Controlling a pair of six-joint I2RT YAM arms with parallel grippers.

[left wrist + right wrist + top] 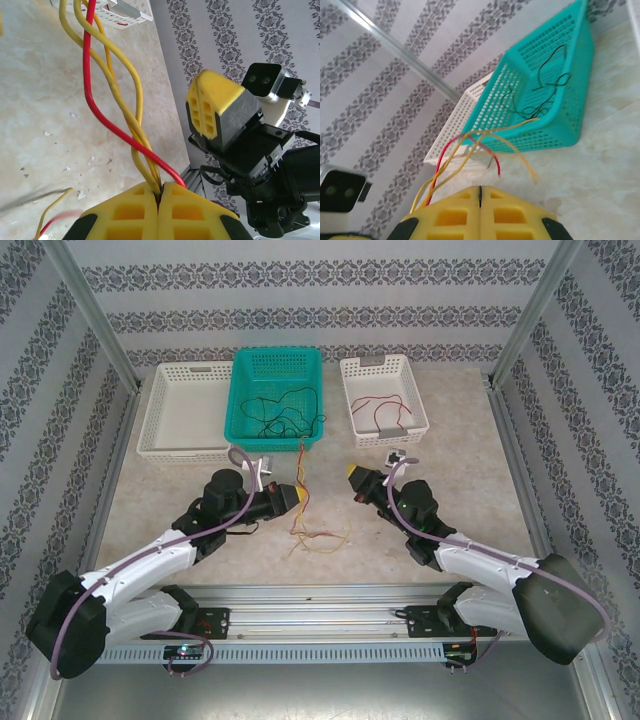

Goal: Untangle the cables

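Top external: high, behind the arm bases, tilted down across the table (470, 500) to the back wall. Left wrist: close over the left gripper (159, 192), facing the right gripper (212, 107). Right wrist: close over its fingers (515, 215), facing the teal basket (555, 135). Overhead also takes in teal basket and right gripper.

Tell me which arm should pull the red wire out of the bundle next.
Right, probably. The left end effector is clamped on the wires; the right end effector sits empty beside them.
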